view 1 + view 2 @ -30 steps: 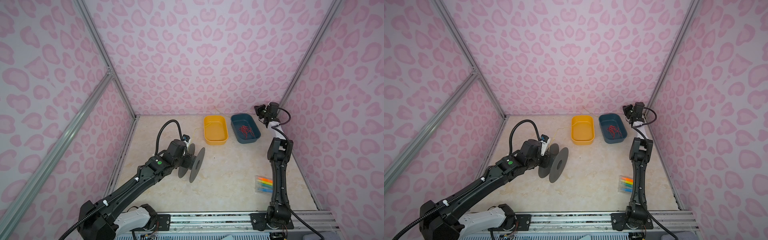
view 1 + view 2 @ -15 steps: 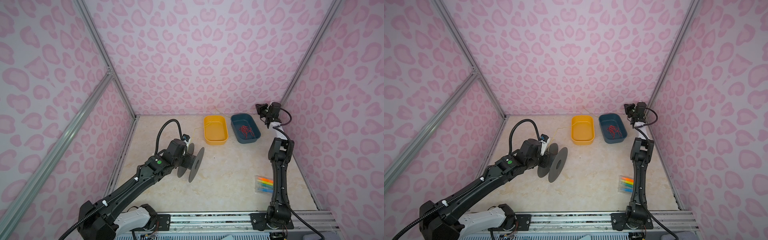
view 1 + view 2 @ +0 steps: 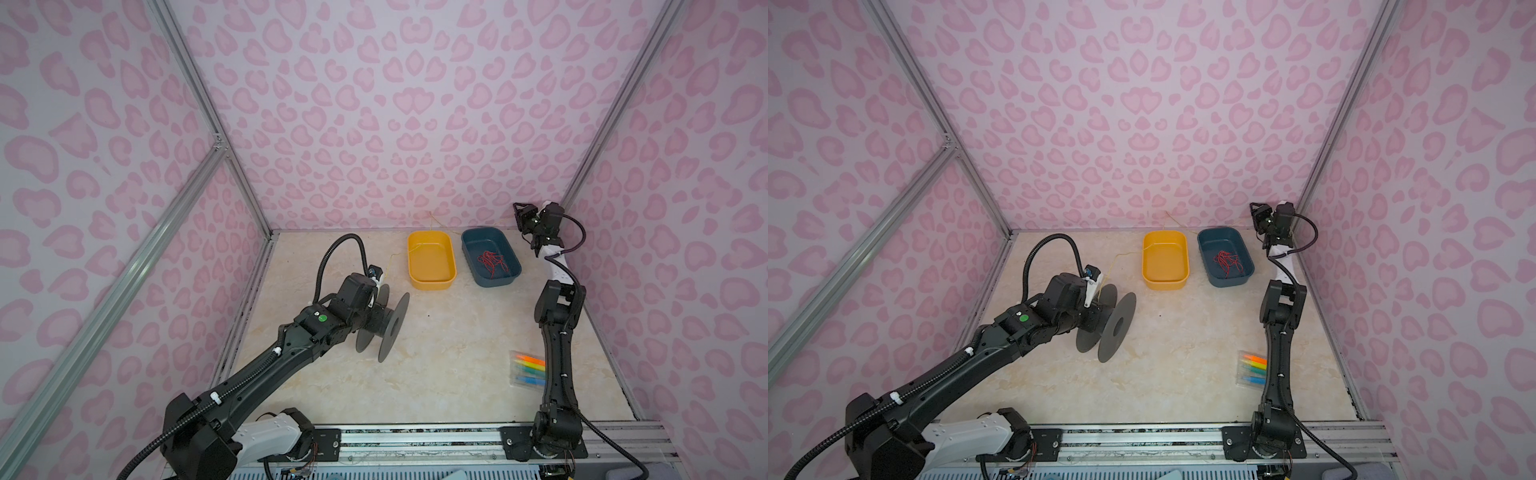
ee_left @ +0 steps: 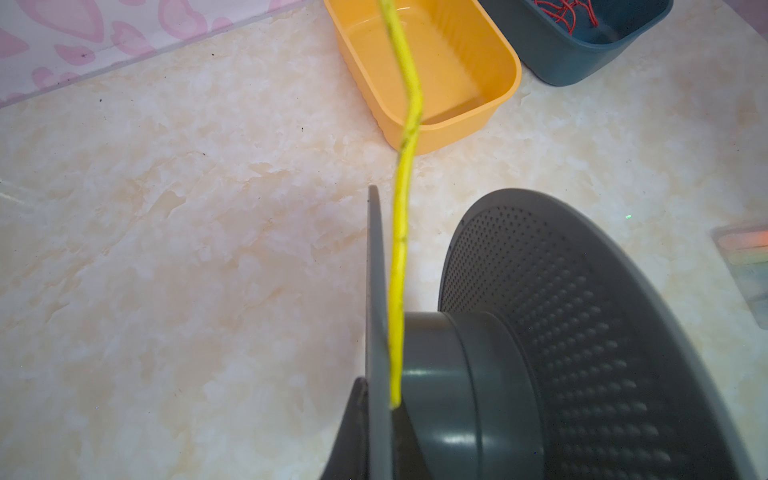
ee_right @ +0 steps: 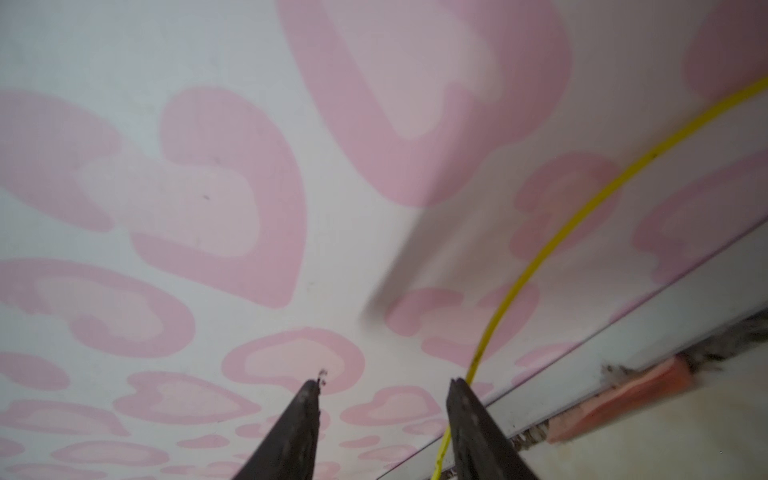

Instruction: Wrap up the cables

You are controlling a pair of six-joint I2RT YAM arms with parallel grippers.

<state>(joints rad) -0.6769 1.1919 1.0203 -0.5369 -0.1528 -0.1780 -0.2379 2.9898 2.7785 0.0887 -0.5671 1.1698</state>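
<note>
yellow wire point(image 4: 399, 249): light, springy, slippery; pinch loop by far desk edge
left claw point(image 4: 376, 415): clamped on spool point(image 4: 540, 332) flange
right claw point(image 5: 386, 382): open, empty

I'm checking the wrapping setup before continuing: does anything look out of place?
Yes. The yellow wire strays from the spool over the yellow bin toward the back wall, and the spool's hub looks bare. The right gripper stands open, wire beside one finger.

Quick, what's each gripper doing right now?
Left gripper: closed on the spool, pinning the yellow wire against its flange.
Right gripper: open, holding nothing.
</note>
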